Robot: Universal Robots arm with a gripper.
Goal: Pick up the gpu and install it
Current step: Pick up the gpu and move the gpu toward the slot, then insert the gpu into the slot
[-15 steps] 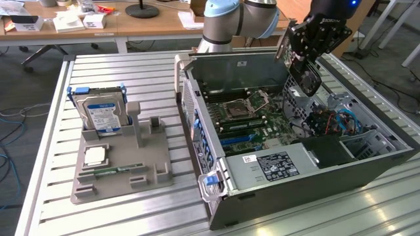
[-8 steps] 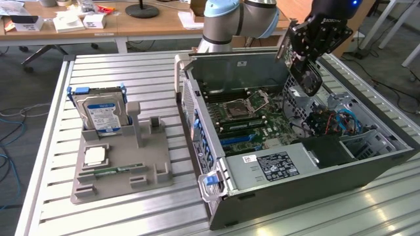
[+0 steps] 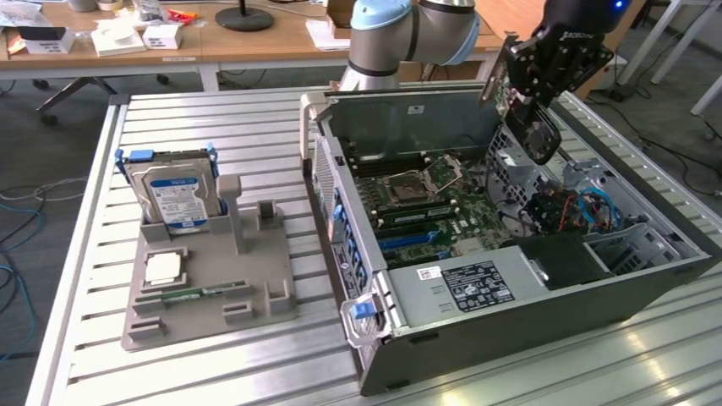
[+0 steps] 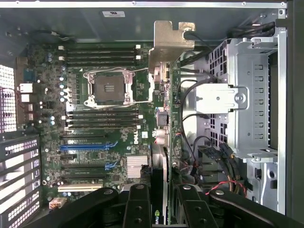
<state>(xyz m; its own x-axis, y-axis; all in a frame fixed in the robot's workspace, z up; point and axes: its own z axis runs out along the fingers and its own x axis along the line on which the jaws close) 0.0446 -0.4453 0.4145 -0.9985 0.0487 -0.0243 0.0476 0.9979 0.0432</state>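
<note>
My gripper hangs over the far right corner of the open computer case, shut on the gpu. The dark card points down towards the inside of the case. In the wrist view the gpu shows edge-on between my black fingers; my gripper clamps its near end. Its grey metal bracket is at the far end. The card hovers above the green motherboard, between the processor socket and the drive cage. The blue expansion slots lie off to one side of it.
Cables run beside the card near the drive cage. On the exterior view's left a grey fixture holds an upright hard drive, a silver chip and a green memory stick. The power supply fills the case's near end.
</note>
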